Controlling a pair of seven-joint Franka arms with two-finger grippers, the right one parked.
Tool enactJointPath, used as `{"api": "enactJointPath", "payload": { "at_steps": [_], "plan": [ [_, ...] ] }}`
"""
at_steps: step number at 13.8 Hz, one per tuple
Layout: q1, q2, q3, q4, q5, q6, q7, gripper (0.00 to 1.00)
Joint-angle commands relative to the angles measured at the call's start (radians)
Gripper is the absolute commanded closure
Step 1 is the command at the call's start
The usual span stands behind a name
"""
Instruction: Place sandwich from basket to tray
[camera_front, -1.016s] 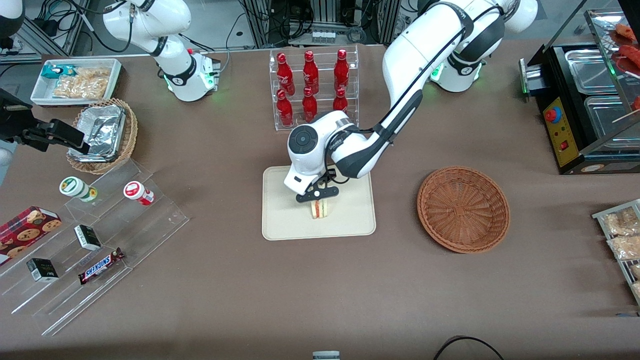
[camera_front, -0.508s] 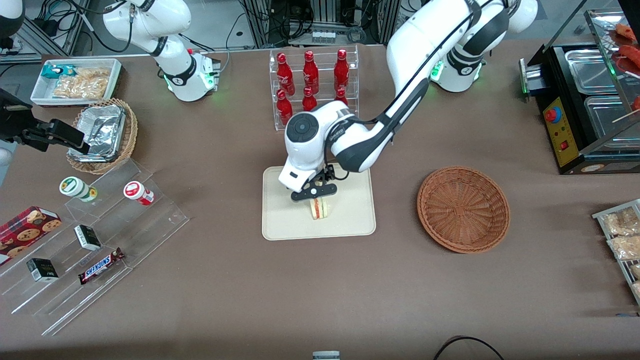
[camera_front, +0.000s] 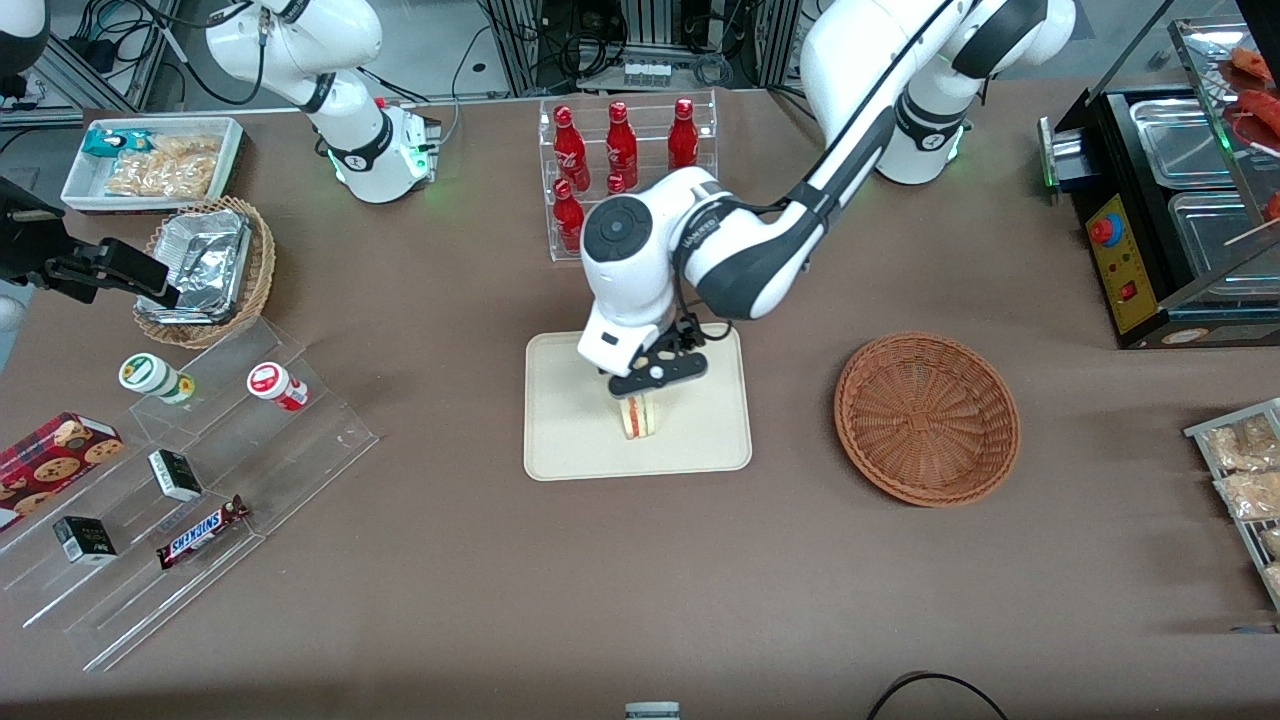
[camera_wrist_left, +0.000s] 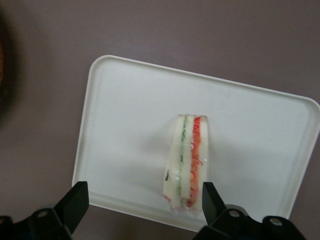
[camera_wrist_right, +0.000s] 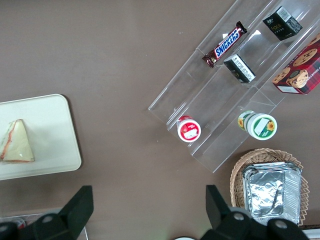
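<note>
The sandwich (camera_front: 640, 417) stands on the cream tray (camera_front: 570, 440), a pale wedge with red and green filling; it also shows in the left wrist view (camera_wrist_left: 187, 162) and in the right wrist view (camera_wrist_right: 17, 142). My gripper (camera_front: 658, 372) is open and empty, hanging just above the sandwich, apart from it. In the left wrist view the gripper (camera_wrist_left: 142, 200) has its black fingers (camera_wrist_left: 75, 202) spread wide over the tray (camera_wrist_left: 125, 125). The reddish-brown wicker basket (camera_front: 926, 417) sits empty, toward the working arm's end of the table.
A clear rack of red bottles (camera_front: 622, 165) stands farther from the camera than the tray. A clear stepped display with snacks (camera_front: 190, 470), a foil-lined wicker basket (camera_front: 205, 268) and a white snack bin (camera_front: 155, 165) lie toward the parked arm's end. A black warmer (camera_front: 1170, 210) stands at the working arm's end.
My gripper has let go of the sandwich and risen above it, drifting slightly toward the basket. The sandwich stays standing on the tray.
</note>
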Motion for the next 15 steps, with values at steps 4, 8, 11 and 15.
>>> {"api": "enactJointPath", "payload": {
  "at_steps": [4,8,11,15],
  "plan": [
    [-0.005,-0.160,0.170,-0.148,-0.195,-0.025,0.192,0.00],
    [-0.005,-0.266,0.273,-0.269,-0.270,-0.026,0.361,0.00],
    [-0.005,-0.306,0.337,-0.274,-0.304,-0.101,0.460,0.00],
    [0.003,-0.398,0.414,-0.272,-0.324,-0.222,0.584,0.00]
  ]
}}
